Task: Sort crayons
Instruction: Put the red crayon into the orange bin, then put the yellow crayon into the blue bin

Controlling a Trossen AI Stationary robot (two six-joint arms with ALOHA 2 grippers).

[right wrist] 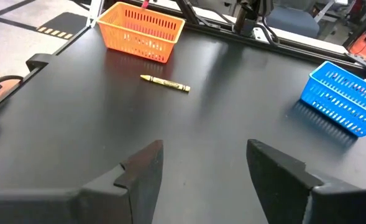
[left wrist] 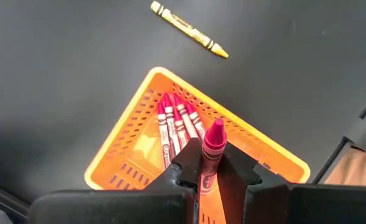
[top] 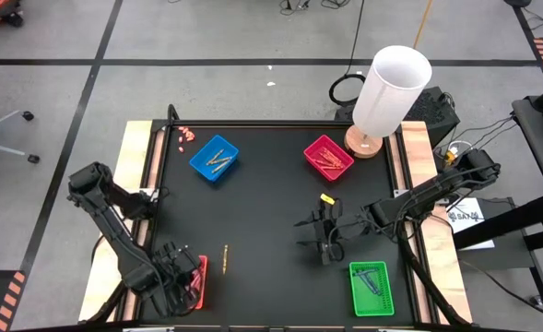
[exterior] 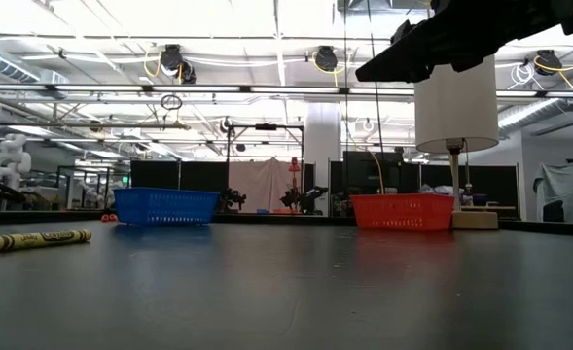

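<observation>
At seven o'clock the left gripper [left wrist: 210, 177] pinches a red crayon [left wrist: 212, 149] above the orange tray [left wrist: 117, 152], apparently to drop it among matching reds. A yellow crayon [top: 225, 248] lies loose mid-table. At four o'clock, the right gripper [top: 322, 231] hangs spread wide, empty.

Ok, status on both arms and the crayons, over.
Left gripper shut on red crayon over orange tray. Right gripper open, empty, mid-table. Yellow crayon loose. Nothing blocking.
</observation>
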